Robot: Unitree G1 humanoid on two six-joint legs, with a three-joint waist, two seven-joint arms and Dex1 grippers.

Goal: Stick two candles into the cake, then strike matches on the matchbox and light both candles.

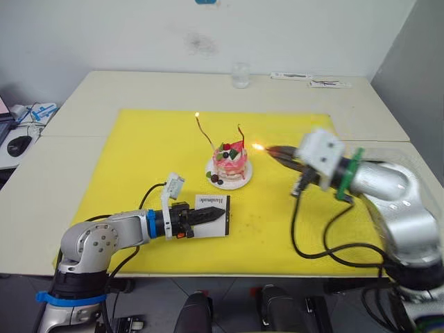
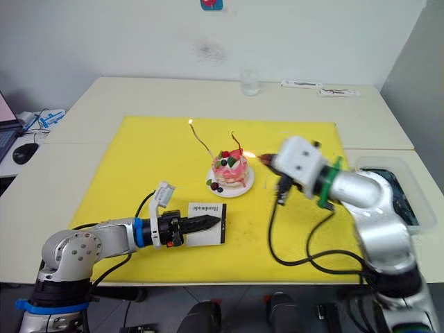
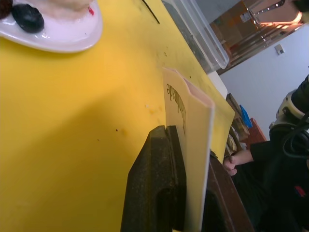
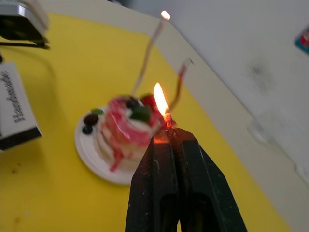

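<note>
Left gripper (image 1: 208, 216), nearest the camera on the yellow mat (image 1: 125, 146), has its jaws clamped on the matchbox (image 1: 212, 206), apparently to steady it for striking. Cake (image 1: 230, 161) sits mid-mat with both candles (image 1: 204, 133) planted, the far one lit. Right gripper (image 1: 276, 152), arm reaching in level, pinches a burning match (image 4: 167, 121) just beside the unlit candle.

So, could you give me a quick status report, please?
Left gripper shut on matchbox. Right gripper shut on burning match, beside cake. One candle lit, other candle unlit. Nothing in the way.
</note>
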